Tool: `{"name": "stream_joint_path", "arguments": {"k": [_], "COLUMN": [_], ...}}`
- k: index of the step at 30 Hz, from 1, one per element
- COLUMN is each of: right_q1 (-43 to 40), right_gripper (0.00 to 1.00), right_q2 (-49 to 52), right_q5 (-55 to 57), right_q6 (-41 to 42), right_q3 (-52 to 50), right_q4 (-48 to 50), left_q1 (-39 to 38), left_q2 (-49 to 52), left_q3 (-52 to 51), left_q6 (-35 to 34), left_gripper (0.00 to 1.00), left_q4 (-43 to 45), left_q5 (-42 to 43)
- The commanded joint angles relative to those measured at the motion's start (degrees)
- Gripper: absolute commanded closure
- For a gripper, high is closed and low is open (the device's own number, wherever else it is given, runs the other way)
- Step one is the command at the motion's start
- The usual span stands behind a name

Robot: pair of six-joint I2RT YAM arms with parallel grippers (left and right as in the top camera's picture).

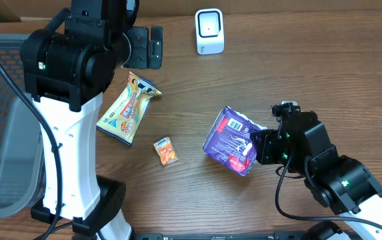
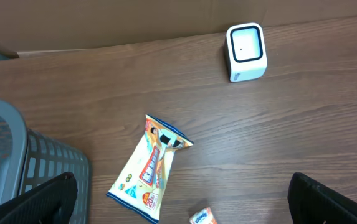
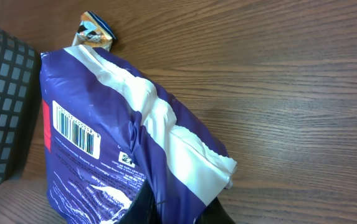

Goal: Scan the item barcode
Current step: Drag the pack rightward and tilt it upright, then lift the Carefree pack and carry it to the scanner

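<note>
Overhead shows our right end effector [image 1: 257, 148] clamped on the purple bag [image 1: 227, 137] by its crimped edge; we judge it light, soft and easily crumpled.

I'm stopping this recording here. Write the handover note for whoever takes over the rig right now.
Left gripper: open, empty, near the back of the table.
Right gripper: shut on the purple bag, gripping its sealed edge.
Scanner: at the back of the table, well apart from the bag.
Barcode: visible in the right wrist view.
Yellow packet and small orange packet: lying on the table, not held.
Done: bag gripped.
Left: present its barcode to the scanner.
</note>
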Motion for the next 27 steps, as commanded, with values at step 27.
{"name": "stream_joint_path", "arguments": {"k": [27], "right_q1": [-0.22], "right_gripper": [0.96], "right_q2": [40.02], "right_q5": [46.42], "right_q6": [-53.37], "right_q3": [-1.27], "right_q4": [88.19], "left_q1": [0.26], "left_q2": [0.52], "left_q3": [-0.22], "left_q6": [0.72], "left_gripper": [0.0], "left_q4": [0.09], "left_q5": [0.42]}}
